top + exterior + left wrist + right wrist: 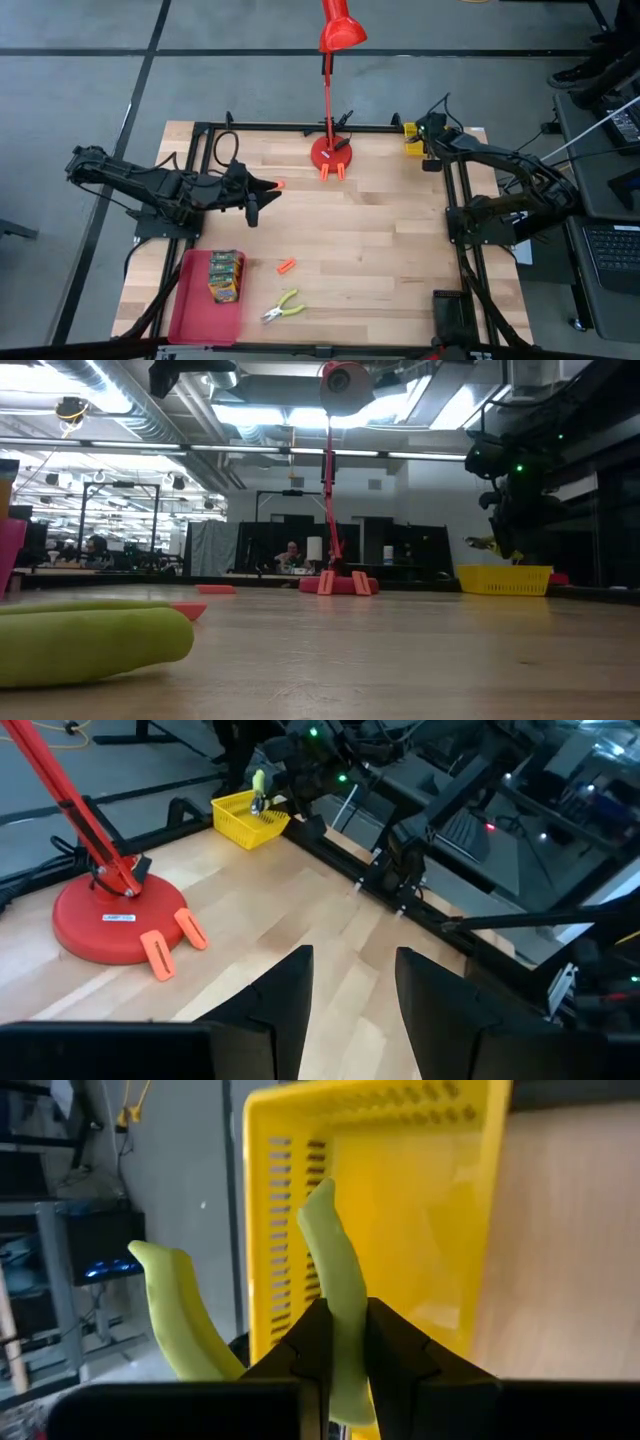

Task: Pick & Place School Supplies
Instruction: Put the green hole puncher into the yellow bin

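Note:
My right gripper (345,1345) hangs over the yellow basket (420,1230) at the table's far right corner, shut on a tool with yellow-green handles (335,1270); the low view shows it (487,543) above the basket (505,579). My left gripper (262,198) is open above the table's left middle, touching nothing. A second tool (283,309) lies flat near the near edge. The crayon boxes (225,275) lie in the red tray (190,305). Orange pieces lie at mid-table (287,266), near the left gripper (279,184) and by the lamp base (160,955). My right gripper pinches one handle of the tool (340,1315) between its two fingers. The handle runs along the fingers and sticks out past their tips. The other handle (180,1310) splays off to the side, free. The tool is lifted clear, above the basket's opening.
The tall red desk lamp (331,150) stands at the far middle of the table, its round base (115,920) ahead of my left gripper. A black frame rail (455,230) borders the table. Bare wood (370,240) lies between the arms.

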`<state>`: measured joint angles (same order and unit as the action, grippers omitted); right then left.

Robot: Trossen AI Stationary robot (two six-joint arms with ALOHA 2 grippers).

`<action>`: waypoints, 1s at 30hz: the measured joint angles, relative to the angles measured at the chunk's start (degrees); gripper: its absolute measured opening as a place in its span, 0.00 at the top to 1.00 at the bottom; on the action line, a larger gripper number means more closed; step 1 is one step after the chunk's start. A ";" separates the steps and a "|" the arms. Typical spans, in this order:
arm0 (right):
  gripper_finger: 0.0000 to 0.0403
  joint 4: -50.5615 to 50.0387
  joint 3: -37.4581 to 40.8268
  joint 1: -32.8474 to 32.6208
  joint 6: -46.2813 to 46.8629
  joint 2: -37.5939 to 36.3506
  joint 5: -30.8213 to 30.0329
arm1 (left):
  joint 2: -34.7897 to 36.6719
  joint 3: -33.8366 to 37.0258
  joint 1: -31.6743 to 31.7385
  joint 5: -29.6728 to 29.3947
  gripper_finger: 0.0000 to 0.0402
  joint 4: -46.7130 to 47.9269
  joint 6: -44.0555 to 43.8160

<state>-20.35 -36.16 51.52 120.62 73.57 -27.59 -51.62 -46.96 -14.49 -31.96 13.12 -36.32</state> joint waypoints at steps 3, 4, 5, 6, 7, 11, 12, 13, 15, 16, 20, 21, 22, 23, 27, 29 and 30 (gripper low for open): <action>0.90 -0.57 0.00 0.74 -0.07 0.00 -0.02 | 0.00 0.00 -0.01 0.04 0.65 -0.13 -0.63; 0.90 -0.51 0.00 1.00 -0.20 0.01 0.00 | 0.00 0.00 -0.01 0.04 0.65 -0.11 -0.81; 0.90 -0.51 0.00 1.30 -0.20 0.01 0.00 | 0.00 0.00 -0.01 0.04 0.65 -0.13 -0.96; 0.90 -0.53 0.00 1.58 -0.30 0.03 -0.02 | -0.01 0.00 -0.01 0.06 0.65 -0.13 -1.04; 0.90 -0.53 0.00 1.78 -0.62 0.09 -0.03 | 0.00 0.00 -0.01 0.30 0.65 -0.13 -1.05; 0.90 -1.59 0.00 1.95 -1.27 0.14 0.00 | 0.00 0.00 -0.01 1.13 0.65 -0.10 -1.33; 0.89 -1.96 0.00 1.96 -1.30 0.14 -0.01 | 0.00 0.00 -0.01 1.13 0.65 -0.10 -1.43; 0.88 -2.23 0.00 1.97 -1.29 0.14 -0.02 | 0.00 0.00 -0.01 1.15 0.65 -0.10 -1.48; 0.83 -2.40 0.00 2.06 -1.26 0.14 -0.02 | 0.00 0.00 -0.01 1.44 0.65 -0.10 -1.48; 0.81 -2.41 0.00 2.22 -1.26 0.14 -0.02 | 0.00 0.00 -0.01 1.56 0.65 -0.10 -1.48; 0.80 -2.43 0.00 2.72 -1.11 0.19 -0.51 | 0.00 0.00 -0.01 1.89 0.65 -0.10 -1.50; 0.81 -2.42 0.00 2.74 -1.11 0.19 -0.73 | 0.00 0.00 -0.01 2.02 0.65 -0.10 -1.50; 0.83 -2.43 0.00 2.74 -1.11 0.19 -1.05 | 0.00 0.00 -0.01 2.04 0.65 -0.10 -1.50; 0.84 -2.42 0.00 2.74 -1.10 0.19 -1.40 | 0.00 0.00 -0.01 2.08 0.65 -0.10 -1.53; 0.86 -2.37 0.00 2.72 -1.26 0.19 -1.98 | 0.00 0.00 -0.01 2.19 0.65 -0.09 -1.95; 0.85 -1.69 0.00 2.57 -1.92 0.19 -2.09 | 0.00 -0.02 -0.01 2.64 0.65 -0.10 -1.96; 0.83 -0.94 0.00 2.31 -2.60 0.18 -2.43 | 0.00 -0.02 -0.01 2.78 0.65 -0.08 -1.96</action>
<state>-21.29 -36.16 53.83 118.02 73.75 -30.02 -51.62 -46.98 -14.50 -29.18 13.04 -38.28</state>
